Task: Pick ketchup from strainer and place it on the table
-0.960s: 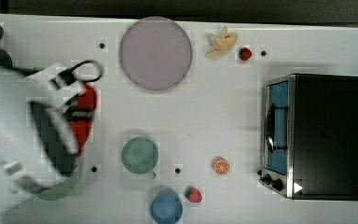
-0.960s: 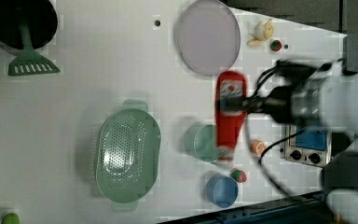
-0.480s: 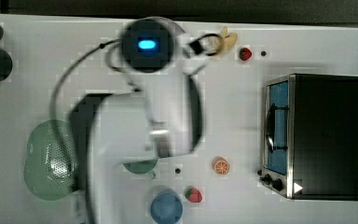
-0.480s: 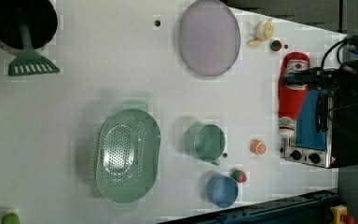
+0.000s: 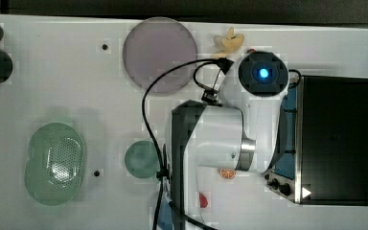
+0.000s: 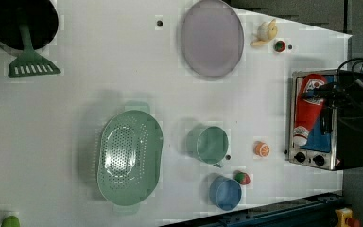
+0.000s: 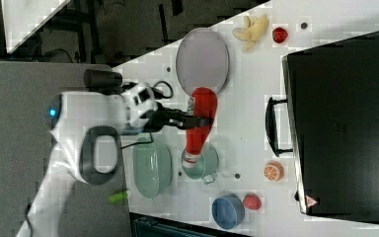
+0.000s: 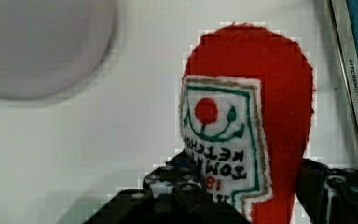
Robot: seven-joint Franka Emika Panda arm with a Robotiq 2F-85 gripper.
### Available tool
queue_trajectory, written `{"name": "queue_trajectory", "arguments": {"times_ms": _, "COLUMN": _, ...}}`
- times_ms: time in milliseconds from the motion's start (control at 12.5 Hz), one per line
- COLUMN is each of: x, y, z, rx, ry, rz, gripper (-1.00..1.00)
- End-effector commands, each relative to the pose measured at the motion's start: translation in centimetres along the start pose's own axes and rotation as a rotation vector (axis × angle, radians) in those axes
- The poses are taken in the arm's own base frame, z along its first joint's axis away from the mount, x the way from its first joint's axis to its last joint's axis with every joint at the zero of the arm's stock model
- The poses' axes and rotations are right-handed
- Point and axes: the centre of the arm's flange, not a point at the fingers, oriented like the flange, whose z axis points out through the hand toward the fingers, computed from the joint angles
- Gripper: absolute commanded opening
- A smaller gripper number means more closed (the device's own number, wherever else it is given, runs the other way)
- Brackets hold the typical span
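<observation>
Gripper (image 7: pixel 197 121) jaws pinching ketchup (image 7: pixel 201 123) mid-body, bottle carried aloft roughly level, out of strainer (image 6: pixel 130 162). Hangs nr toaster oven (image 6: pixel 328 120) front and lilac plate (image 5: pixel 161 53), prob. seeking bare table (image 5: pixel 76 91) spot for set-down.
</observation>
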Motion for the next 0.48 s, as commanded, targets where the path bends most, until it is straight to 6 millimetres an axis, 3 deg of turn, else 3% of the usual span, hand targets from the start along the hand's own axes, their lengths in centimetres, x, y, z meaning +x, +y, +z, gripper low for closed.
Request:
{"name": "queue_trajectory", "arguments": {"times_ms": 80, "x": -2.5, "y": -3.8, "z": 3.8, "rx": 0.015, "ry": 0.039, "rz": -0.126, "gripper": 0.13}}
{"name": "queue_trajectory", "arguments": {"times_ms": 480, "x": -3.7, "y": -4.5, "z": 11.9, "rx": 0.077, "ry": 0.042, "rz": -0.119, "gripper": 0.13}}
